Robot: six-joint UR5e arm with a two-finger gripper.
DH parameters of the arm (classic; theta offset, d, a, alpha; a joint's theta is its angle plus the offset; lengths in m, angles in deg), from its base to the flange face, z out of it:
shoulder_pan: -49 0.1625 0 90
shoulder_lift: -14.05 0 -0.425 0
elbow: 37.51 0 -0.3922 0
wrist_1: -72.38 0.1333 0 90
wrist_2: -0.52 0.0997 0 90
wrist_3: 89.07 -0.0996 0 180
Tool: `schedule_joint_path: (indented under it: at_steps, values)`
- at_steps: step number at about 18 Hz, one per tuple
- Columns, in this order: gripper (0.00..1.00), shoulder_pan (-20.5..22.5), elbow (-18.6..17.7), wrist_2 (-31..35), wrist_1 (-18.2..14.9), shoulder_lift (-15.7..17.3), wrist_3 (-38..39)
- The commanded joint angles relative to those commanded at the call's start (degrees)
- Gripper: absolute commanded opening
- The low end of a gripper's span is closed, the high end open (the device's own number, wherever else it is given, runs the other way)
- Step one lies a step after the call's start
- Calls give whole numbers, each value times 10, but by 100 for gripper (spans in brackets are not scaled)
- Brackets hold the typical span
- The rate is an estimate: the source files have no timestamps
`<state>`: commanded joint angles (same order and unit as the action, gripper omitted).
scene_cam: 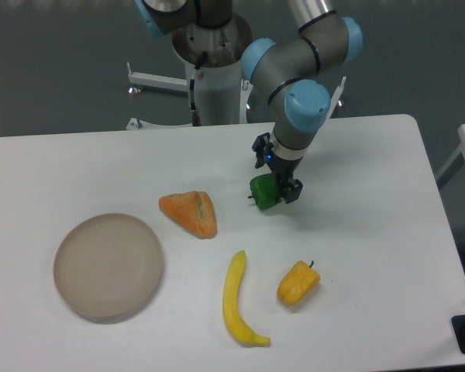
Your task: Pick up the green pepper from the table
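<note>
- While the gripper (275,186) is clamped on the green pepper (264,193), the pepper sits between the fingers near the middle of the table (372,232); I cannot tell if it is lifted already or touches the top.
- For this step: hold the fingers tight w/o crushing, go straight up, no side swing, bc the pepper is lumpy and glossy and may slip.
- Around: orange wedge piece (191,213) to the left, apart from the pepper; yellow banana (237,298) and yellow-orange pepper (298,283) nearer the camera; round plate (108,266) far left.
- Nothing stands over the pepper, so the way up looks free.
</note>
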<state>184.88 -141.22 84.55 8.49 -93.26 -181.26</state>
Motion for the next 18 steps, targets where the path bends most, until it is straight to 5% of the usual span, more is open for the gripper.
schedule_joint_path:
  at_steps: [1,3,11,18]
  values:
    - [55,1,1,0,0,0,0]
    - [34,3,4,0,0,0,-4]
    - [28,5,27,-1,-3,1,1]
    - [29,1,134,35,-25,-6,0]
